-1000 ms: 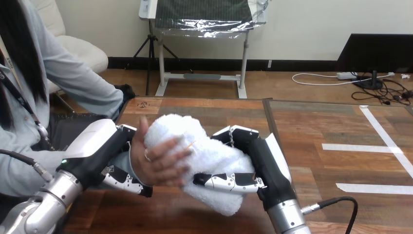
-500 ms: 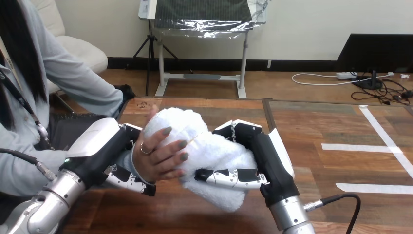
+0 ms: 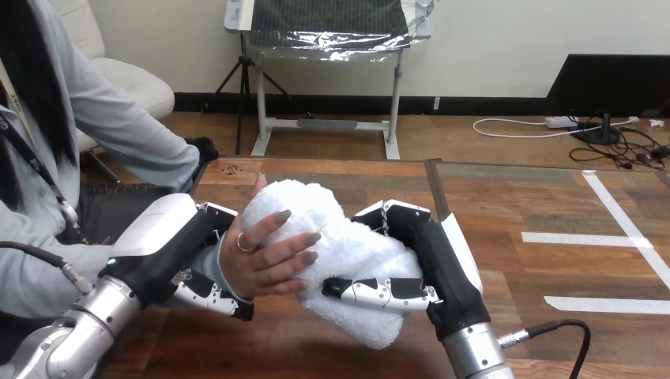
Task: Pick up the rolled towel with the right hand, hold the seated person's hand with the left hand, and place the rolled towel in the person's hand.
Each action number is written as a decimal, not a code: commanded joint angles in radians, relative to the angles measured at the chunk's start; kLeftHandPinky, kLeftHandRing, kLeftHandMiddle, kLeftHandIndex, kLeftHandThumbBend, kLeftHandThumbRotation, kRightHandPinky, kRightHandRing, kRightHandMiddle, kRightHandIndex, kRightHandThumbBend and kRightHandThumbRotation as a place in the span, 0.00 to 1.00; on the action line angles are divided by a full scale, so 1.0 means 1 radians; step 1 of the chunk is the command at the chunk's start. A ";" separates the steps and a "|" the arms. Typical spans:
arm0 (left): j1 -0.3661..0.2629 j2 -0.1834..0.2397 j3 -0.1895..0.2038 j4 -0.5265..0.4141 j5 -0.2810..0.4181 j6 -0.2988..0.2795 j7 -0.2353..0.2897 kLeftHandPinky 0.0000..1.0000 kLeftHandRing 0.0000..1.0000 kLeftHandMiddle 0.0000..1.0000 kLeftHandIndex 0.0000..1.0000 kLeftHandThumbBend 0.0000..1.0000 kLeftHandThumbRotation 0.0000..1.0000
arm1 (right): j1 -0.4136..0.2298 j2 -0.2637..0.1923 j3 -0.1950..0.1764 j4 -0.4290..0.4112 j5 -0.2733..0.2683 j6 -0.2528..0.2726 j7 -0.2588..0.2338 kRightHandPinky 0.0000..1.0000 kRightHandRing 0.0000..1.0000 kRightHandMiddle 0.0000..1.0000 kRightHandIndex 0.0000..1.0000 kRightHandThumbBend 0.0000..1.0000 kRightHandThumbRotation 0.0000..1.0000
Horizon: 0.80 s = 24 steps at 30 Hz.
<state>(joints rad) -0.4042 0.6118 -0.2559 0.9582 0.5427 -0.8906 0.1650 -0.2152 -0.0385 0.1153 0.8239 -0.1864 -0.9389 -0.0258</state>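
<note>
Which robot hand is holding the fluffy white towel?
The right hand, at the view's right: its fingers curl round the rolled towel. The left hand wraps the person's wrist instead.

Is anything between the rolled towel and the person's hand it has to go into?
Nothing visible does. The rolled towel, gripped by the right hand, touches the person's hand, whose fingers lie over its left end. The left hand curls round the person's wrist beside it.

Single head-mounted view, forward and down, close across the wooden table (image 3: 371, 181).
</note>
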 commanded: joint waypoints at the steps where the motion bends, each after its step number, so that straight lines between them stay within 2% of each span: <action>1: -0.066 -0.019 0.008 -0.004 -0.015 -0.032 0.012 0.30 0.33 0.38 0.41 1.00 0.02 | -0.054 0.023 0.001 -0.065 0.009 -0.009 -0.003 0.32 0.39 0.49 0.47 0.84 0.00; 24: -0.060 -0.018 0.012 -0.008 -0.027 -0.030 0.002 0.31 0.33 0.38 0.41 1.00 0.03 | -0.064 0.023 -0.002 -0.054 0.007 -0.001 -0.005 0.34 0.41 0.49 0.47 0.84 0.00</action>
<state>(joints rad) -0.4043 0.6113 -0.2554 0.9623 0.5374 -0.8981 0.1648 -0.2151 -0.0397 0.1155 0.8240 -0.1919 -0.9217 -0.0257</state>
